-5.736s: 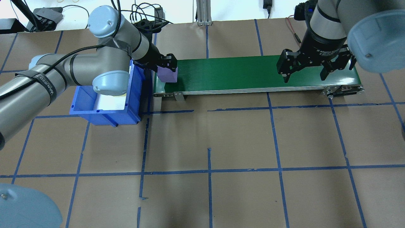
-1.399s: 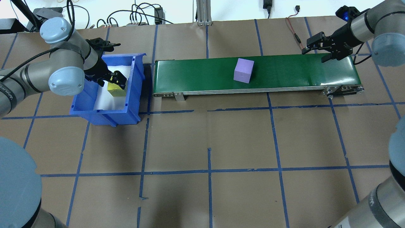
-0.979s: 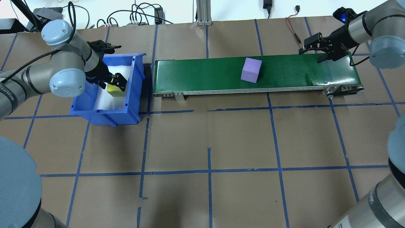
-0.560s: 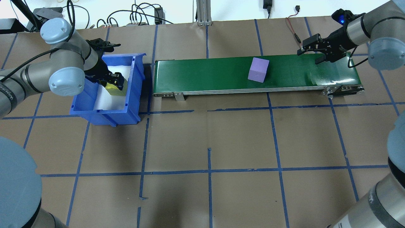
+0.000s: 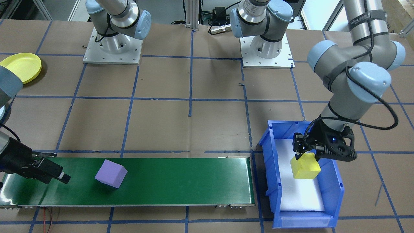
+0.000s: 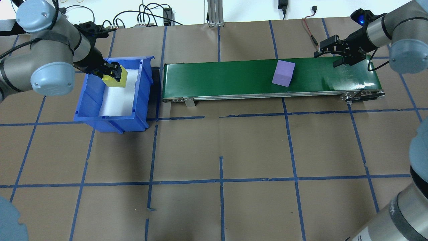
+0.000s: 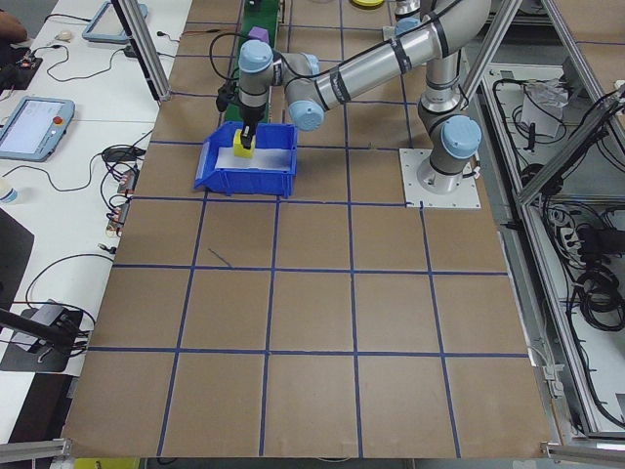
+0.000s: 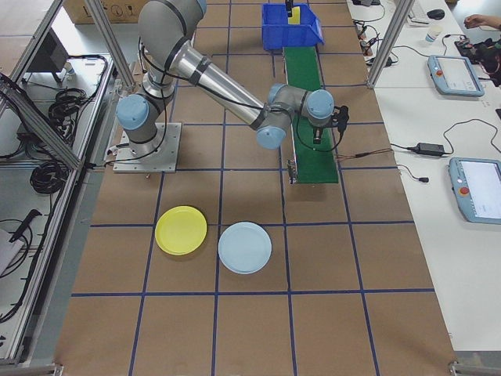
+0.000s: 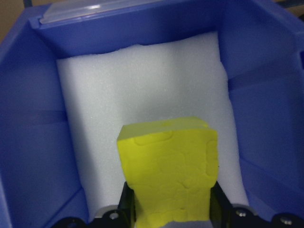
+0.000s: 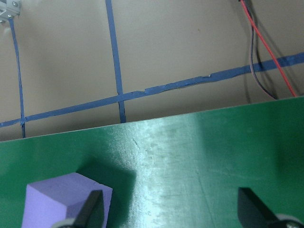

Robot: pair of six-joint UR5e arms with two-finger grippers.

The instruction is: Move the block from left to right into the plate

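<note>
While clamped, yellow block (image 6: 115, 77) within left gripper (image 6: 112, 71)

Even, bright overhead lighting in all views; shadows are soft and short, the clearest a dark patch beside the purple block (image 10: 66, 202) in the right wrist view. The green conveyor belt (image 6: 234, 75) carries a pale sheen toward its right end in the overhead view. Left wrist view is soft: the blue bin (image 9: 266, 71) walls blur at the edges, and the yellow block (image 9: 168, 173) fills the near field.
</note>
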